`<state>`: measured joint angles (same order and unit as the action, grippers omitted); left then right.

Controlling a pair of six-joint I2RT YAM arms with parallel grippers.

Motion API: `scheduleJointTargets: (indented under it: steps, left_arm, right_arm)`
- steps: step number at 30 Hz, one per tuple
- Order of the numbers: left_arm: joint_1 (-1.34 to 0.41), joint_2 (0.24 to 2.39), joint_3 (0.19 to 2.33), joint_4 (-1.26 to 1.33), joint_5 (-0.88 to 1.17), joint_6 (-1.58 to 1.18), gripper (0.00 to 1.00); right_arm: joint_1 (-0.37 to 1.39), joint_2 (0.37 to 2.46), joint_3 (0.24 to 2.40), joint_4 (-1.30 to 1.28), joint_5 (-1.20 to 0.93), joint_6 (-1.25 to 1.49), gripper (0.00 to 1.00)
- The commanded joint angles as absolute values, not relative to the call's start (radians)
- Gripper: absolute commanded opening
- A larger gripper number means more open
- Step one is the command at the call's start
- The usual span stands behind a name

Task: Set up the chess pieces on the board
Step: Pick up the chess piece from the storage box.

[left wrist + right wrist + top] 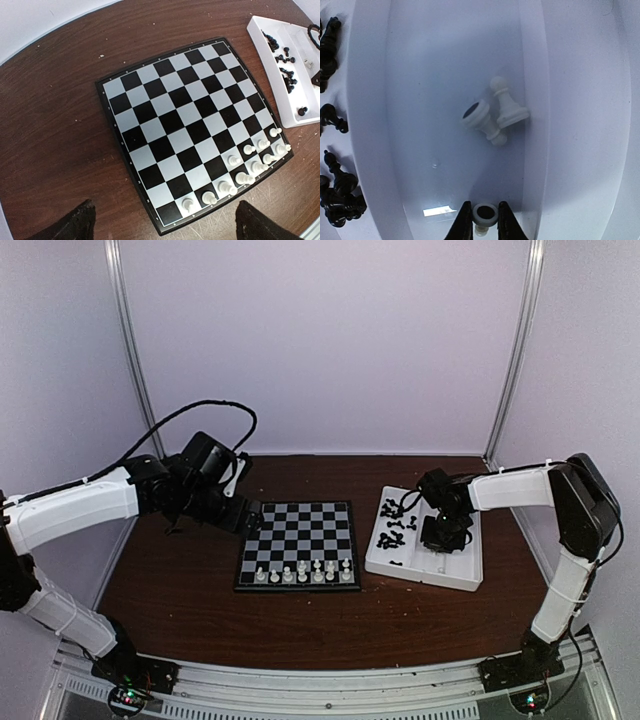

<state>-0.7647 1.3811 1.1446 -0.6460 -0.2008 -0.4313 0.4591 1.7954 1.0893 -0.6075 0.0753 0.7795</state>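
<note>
No text, label or number is legible except small numbers along the board's edge.

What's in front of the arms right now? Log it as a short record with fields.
board: central, white pieces standing on its two near rows
tray: right of the board, black pieces heaped in its left compartment
loose white pieces: two, lying on their sides in the tray, touching
left pincer: open, empty, at the board's left edge
right pincer: down in the tray, closed on a white piece
</note>
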Motion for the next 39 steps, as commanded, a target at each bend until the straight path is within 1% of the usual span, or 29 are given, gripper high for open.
scheduleJointTargets:
  steps: [1, 14, 16, 19, 21, 27, 31, 35, 39]
  left_arm:
    - [-0.756, 1.391, 1.176, -0.609, -0.189, -0.428, 0.98]
    - [-0.756, 1.384, 1.157, -0.527, -0.113, -0.428, 0.97]
    - [-0.756, 1.387, 1.143, -0.470, -0.057, -0.428, 0.97]
    - [-0.761, 1.396, 1.096, -0.317, 0.064, -0.447, 0.97]
    - [-0.779, 1.418, 1.073, -0.210, 0.096, -0.443, 0.97]
    - [-0.889, 1.593, 1.177, -0.084, -0.031, -0.356, 0.95]
    - [-0.955, 1.722, 1.234, 0.075, -0.094, -0.298, 0.94]
    - [-0.972, 1.838, 1.287, 0.220, -0.063, -0.300, 0.93]
    - [-0.981, 1.929, 1.313, 0.372, -0.008, -0.311, 0.89]
  right_arm:
    - [0.457, 1.789, 1.101, -0.573, 0.074, 0.766, 0.15]
    - [0.457, 1.695, 1.098, -0.558, 0.040, 0.750, 0.14]
    - [0.458, 1.679, 1.097, -0.553, 0.027, 0.745, 0.14]
    - [0.457, 1.651, 1.095, -0.547, 0.007, 0.744, 0.15]
    - [0.457, 1.632, 1.095, -0.544, -0.018, 0.745, 0.15]
    - [0.457, 1.547, 1.081, -0.530, -0.117, 0.785, 0.15]
    - [0.457, 1.478, 1.047, -0.481, -0.189, 0.829, 0.16]
    - [0.457, 1.420, 1.007, -0.429, -0.244, 0.863, 0.16]
    - [0.457, 1.378, 0.962, -0.372, -0.300, 0.895, 0.16]
